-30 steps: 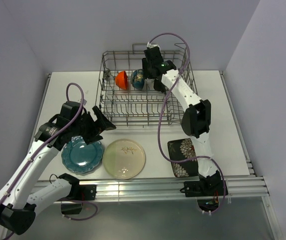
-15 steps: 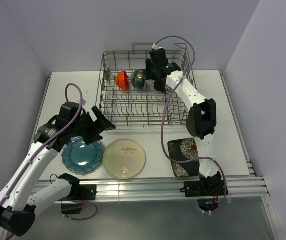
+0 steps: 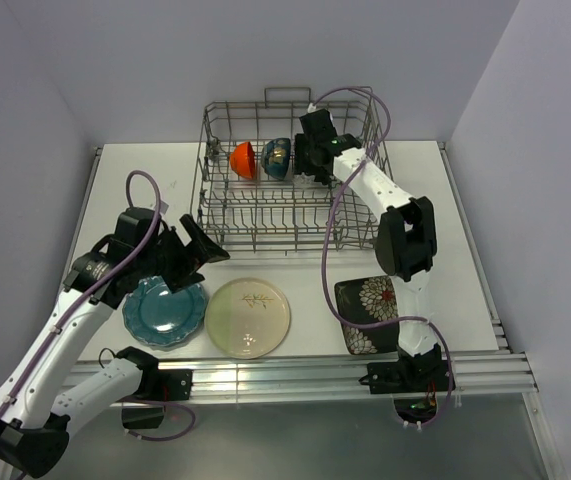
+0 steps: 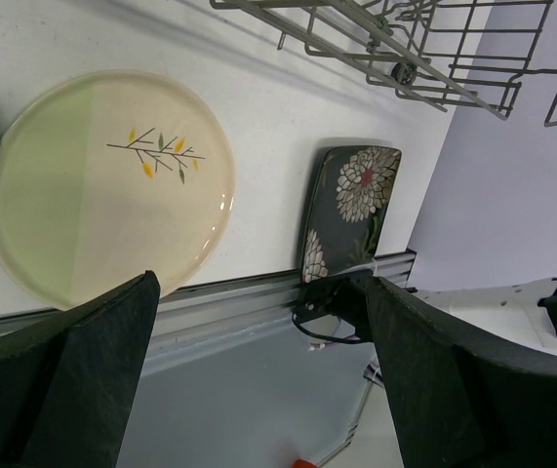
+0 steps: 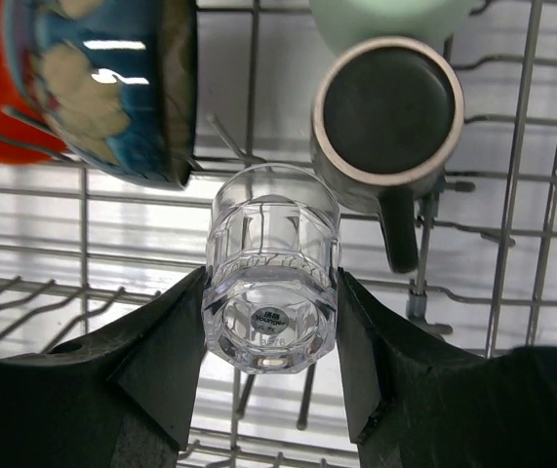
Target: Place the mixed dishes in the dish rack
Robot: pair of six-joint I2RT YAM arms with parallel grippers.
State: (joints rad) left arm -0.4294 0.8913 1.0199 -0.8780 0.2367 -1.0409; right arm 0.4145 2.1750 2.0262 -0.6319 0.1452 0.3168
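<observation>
clamping clear glass (image 5: 271,263) in right gripper (image 5: 270,292), mouth toward dish rack (image 3: 255,215), base toward wrist, left gripper (image 4: 261,283) spread, empty

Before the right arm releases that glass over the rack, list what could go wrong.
1. The clear glass hangs close between the dark bowl and the dark grey mug; a drift sideways could knock either.
2. The right fingers pinch only its smooth sides, so it might slip.
3. Set on the dish rack wires off-centre, it may tip.
</observation>
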